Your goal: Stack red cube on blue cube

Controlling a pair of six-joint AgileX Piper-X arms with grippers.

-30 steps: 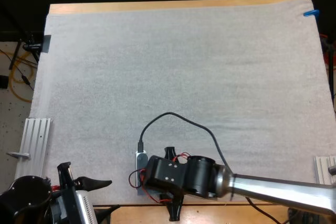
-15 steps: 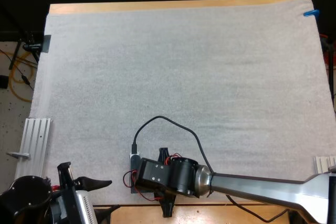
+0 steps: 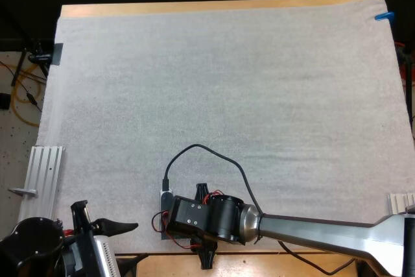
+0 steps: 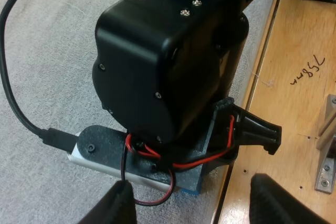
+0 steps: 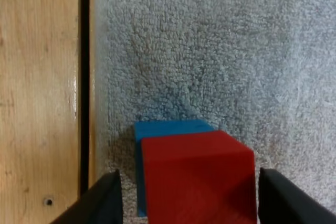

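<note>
A red cube (image 5: 197, 177) sits on top of a blue cube (image 5: 168, 129) at the mat's near edge, next to the bare wood. My right gripper (image 5: 185, 198) straddles the stack, one finger (image 5: 107, 198) well off the red cube's side and the other close beside it, so it is open. From above, the right gripper (image 3: 201, 222) covers both cubes. In the left wrist view a corner of the blue cube (image 4: 190, 188) peeks out under the right gripper's black body. My left gripper (image 3: 126, 244) rests at the near left corner, open and holding nothing.
The mat's (image 3: 227, 95) near edge and the wooden table strip (image 5: 39, 103) run right beside the stack. A metal rail (image 3: 42, 173) lies off the mat at the left.
The right arm moved mostly down a second ago, then stayed put. The left arm has not moved.
</note>
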